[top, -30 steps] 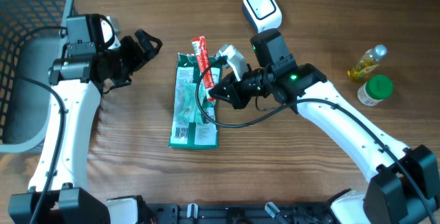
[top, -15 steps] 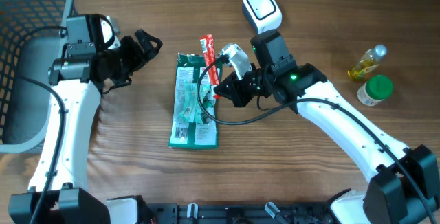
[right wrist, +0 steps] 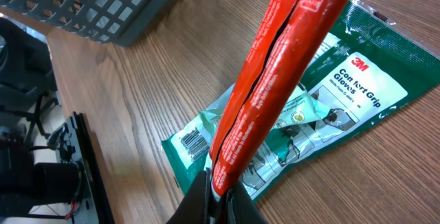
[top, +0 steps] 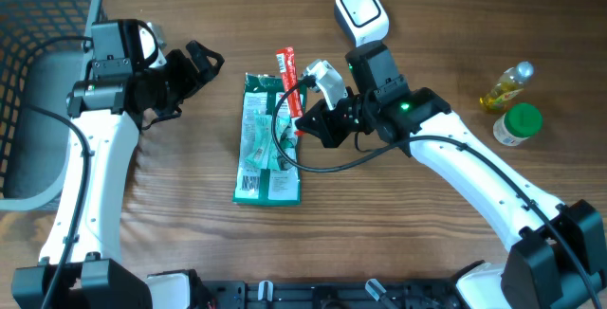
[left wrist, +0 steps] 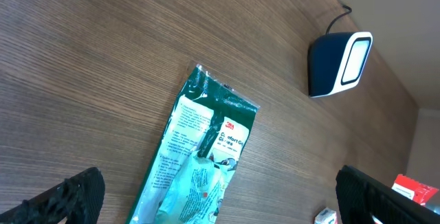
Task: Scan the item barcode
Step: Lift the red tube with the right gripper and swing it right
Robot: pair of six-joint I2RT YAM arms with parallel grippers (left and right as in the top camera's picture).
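A slim red packet is pinched at its lower end by my right gripper, which is shut on it. In the right wrist view the red packet rises steeply from the closed right gripper above a green-and-white glove pack. That glove pack lies flat on the wooden table, barcode near its lower left corner. The white-faced scanner stands at the far edge, right of the packet. My left gripper hangs open left of the glove pack, holding nothing; the scanner shows beyond it.
A grey mesh basket fills the far left; its wall shows in the right wrist view. A yellow oil bottle and a green-lidded jar stand at the right. A black cable loops from the right arm over the glove pack.
Over the last second my right gripper shifted the red packet slightly to the right and tilted it; nothing has moved in the last half second. The left arm stayed still.
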